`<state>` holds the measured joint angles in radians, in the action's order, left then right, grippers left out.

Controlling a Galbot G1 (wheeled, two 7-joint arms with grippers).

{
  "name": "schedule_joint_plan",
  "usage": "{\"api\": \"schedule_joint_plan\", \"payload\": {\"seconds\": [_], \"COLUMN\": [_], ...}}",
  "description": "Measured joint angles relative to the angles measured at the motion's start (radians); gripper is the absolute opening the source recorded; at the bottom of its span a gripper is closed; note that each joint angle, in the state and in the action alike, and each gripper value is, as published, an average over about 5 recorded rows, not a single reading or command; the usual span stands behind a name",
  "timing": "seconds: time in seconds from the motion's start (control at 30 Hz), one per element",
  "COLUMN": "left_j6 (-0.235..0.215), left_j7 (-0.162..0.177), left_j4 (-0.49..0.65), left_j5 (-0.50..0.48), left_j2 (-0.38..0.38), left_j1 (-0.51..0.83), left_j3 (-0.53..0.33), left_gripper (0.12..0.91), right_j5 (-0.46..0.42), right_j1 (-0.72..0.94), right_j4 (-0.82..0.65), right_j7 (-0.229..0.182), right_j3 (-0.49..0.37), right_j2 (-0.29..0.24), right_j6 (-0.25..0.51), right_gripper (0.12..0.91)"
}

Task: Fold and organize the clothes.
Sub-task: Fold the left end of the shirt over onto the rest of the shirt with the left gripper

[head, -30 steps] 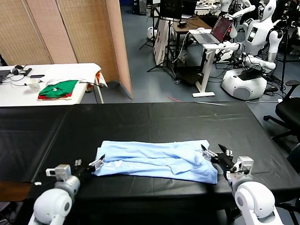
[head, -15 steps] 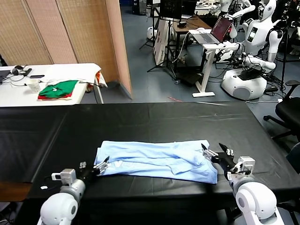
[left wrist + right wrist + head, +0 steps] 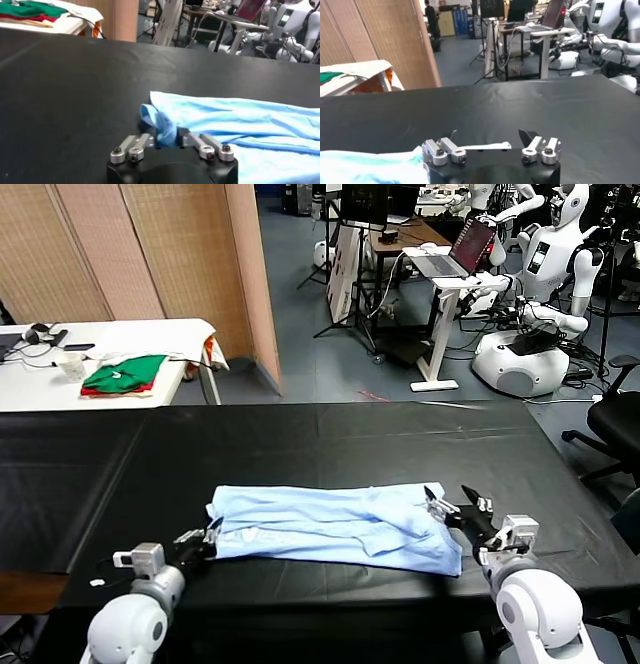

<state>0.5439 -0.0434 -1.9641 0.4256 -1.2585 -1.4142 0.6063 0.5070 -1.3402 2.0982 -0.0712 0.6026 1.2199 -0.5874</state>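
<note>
The pale light-blue T-shirt (image 3: 330, 524) lies folded into a long band across the near part of the black table (image 3: 330, 439). My left gripper (image 3: 205, 539) is low at the band's left end and shut on a bunched corner of the fabric; the left wrist view shows the blue cloth (image 3: 240, 120) pinched in the left gripper (image 3: 167, 137). At the shirt's right end my right gripper (image 3: 452, 506) stands open, one finger over the hem. In the right wrist view the right gripper (image 3: 489, 136) holds nothing, and the shirt (image 3: 365, 167) lies off to one side.
A white side table (image 3: 40, 379) at the back left carries a green and red garment pile (image 3: 125, 374). Beyond the black table stand a folding screen (image 3: 160, 254), a laptop stand (image 3: 445, 274) and other robots (image 3: 530, 334). An office chair (image 3: 615, 419) is at the right.
My left gripper has gone from open to shut on the shirt's left corner. The right gripper has edged slightly left, well above the shirt's right end, and stays open.
</note>
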Motion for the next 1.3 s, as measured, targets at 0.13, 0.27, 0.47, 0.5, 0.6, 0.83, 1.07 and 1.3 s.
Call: {"api": "schedule_joint_plan", "payload": {"seconds": [0.13, 0.27, 0.47, 0.5, 0.6, 0.83, 1.07, 1.3], "left_j6": [-0.016, -0.065, -0.125, -0.13, -0.135, -0.119, -0.066, -0.045], "left_j7": [-0.004, -0.011, -0.007, -0.005, -0.001, 0.008, 0.028, 0.047], "left_j4": [-0.017, -0.039, -0.046, -0.046, -0.05, -0.111, -0.176, -0.152], "left_j5": [-0.082, -0.205, -0.321, -0.326, -0.338, -0.261, -0.056, 0.064], "left_j2": [0.021, 0.059, 0.155, 0.175, 0.226, 0.233, 0.114, 0.006], "left_j1": [-0.011, -0.035, -0.09, -0.1, -0.121, -0.109, -0.05, 0.048], "left_j3": [0.005, 0.025, 0.094, 0.109, 0.146, 0.13, -0.042, -0.231], "left_gripper": [0.176, 0.175, 0.175, 0.175, 0.175, 0.175, 0.175, 0.175], "right_j5": [-0.001, -0.001, -0.009, -0.013, -0.025, -0.052, -0.113, -0.163], "right_j1": [-0.002, -0.004, -0.006, -0.007, -0.014, -0.042, -0.097, -0.172], "right_j4": [-0.003, -0.009, -0.016, -0.016, -0.016, -0.022, -0.007, 0.003], "right_j7": [0.002, 0.003, 0.004, 0.004, 0.005, 0.018, 0.05, 0.057], "right_j3": [0.001, 0.003, -0.006, -0.009, -0.014, 0.002, 0.024, 0.051], "right_j2": [-0.001, -0.003, 0.002, 0.003, 0.011, 0.027, 0.055, 0.082], "right_j6": [0.002, 0.004, 0.01, 0.011, 0.016, 0.054, 0.115, 0.135], "right_gripper": [0.907, 0.907, 0.907, 0.907, 0.907, 0.907, 0.907, 0.907]}}
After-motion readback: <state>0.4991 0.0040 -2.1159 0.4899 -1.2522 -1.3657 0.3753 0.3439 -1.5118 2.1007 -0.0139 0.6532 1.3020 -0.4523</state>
